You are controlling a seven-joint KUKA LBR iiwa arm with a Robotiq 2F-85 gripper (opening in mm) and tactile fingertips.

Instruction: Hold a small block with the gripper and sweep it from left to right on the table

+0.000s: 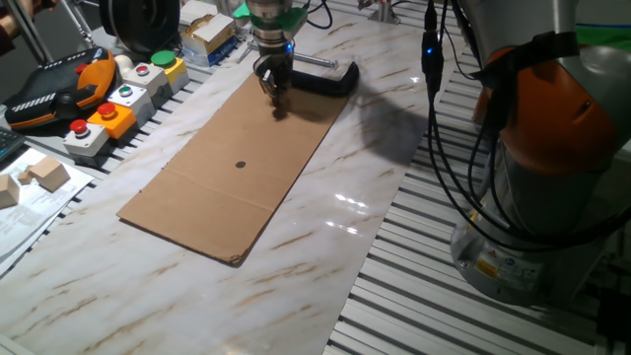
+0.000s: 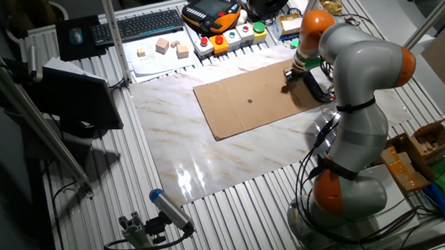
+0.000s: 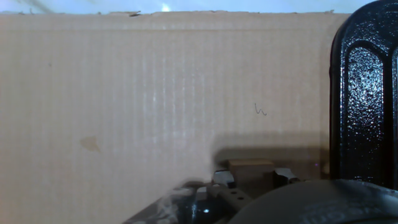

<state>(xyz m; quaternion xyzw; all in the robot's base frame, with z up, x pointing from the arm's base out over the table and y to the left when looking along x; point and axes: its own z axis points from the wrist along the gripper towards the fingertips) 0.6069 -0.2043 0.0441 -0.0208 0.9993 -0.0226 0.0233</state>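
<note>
My gripper low over the cardboard, block pinched between my fingers.

The table [image 1: 394, 148] fills mid-frame, the cardboard [image 1: 237, 168] lying across it. At the sheet's upper end stands my gripper [image 1: 273, 91], the clamp [image 1: 325, 77] just right of it. In the hand view, the block [image 3: 250, 164] sits at lower centre, gripped on both sides.

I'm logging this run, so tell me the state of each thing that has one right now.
gripper: lowered onto the cardboard, shut on the small block
small block: held between the fingers
cardboard sheet: flat on the table
C-clamp: lying at the cardboard's far corner
</note>
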